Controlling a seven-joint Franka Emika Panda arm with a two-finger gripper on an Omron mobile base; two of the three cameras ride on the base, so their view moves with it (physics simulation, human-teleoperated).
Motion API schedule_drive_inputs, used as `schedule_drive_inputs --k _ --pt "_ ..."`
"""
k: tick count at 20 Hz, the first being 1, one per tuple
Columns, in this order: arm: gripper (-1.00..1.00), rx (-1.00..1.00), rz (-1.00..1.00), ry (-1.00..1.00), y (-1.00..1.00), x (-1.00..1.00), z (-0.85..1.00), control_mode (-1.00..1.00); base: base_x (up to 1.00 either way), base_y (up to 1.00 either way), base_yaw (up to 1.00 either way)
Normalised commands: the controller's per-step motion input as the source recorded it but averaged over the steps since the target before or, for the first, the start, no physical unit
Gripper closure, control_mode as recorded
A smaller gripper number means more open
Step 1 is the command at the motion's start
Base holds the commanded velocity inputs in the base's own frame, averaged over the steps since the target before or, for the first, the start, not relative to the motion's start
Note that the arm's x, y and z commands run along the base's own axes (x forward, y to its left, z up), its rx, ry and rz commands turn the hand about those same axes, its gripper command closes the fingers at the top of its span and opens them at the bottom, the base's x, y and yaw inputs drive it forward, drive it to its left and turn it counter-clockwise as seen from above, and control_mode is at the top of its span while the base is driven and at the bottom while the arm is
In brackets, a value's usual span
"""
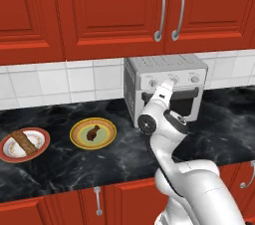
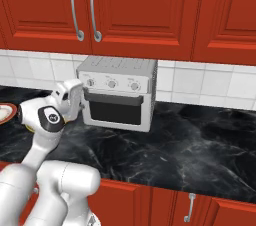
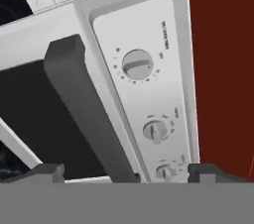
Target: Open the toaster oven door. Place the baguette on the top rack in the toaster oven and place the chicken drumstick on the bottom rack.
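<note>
Sitting on the black marbled counter (image 2: 200,140) against the white tiled wall, under the red cabinets (image 2: 130,5): the boxy silver-grey toaster oven (image 2: 117,92), its door (image 2: 116,110) standing shut, dark handle bar (image 3: 84,109) running just under the three-knob strip. Hovering right at that handle, claw (image 3: 126,171) gaping wide, gripping nothing, fingertips (image 3: 47,171) straddling bar and knobs in the hand view. Showing in the left base view, well apart to the oven's left: the chicken drumstick (image 1: 92,132) lying on a yellow plate (image 1: 79,139), the baguette (image 1: 24,143) resting on a red-rimmed plate (image 1: 40,152).
</note>
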Motion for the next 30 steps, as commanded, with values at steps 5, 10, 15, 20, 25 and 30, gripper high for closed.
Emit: schedule_drive_inputs --k 5,10,15,20,25,30 --pt "-1.00 -0.01 0.00 0.05 0.00 0.39 -0.22 -1.00 0.00 0.00 0.00" --pt "-1.00 0.00 0.00 0.00 0.00 0.43 -0.16 -1.00 0.00 0.00 0.00" --pt "-1.00 0.00 0.00 0.00 0.00 0.22 -0.45 -1.00 0.00 0.00 0.00" --pt "-1.00 0.00 0.00 0.00 0.00 0.26 -0.21 -1.00 0.00 0.00 0.00" --pt "-1.00 0.00 0.00 0.00 0.00 0.24 -0.13 -1.00 0.00 0.00 0.00" --pt "1.00 0.00 0.00 0.05 0.01 0.28 -0.23 -1.00 0.00 0.00 0.00"
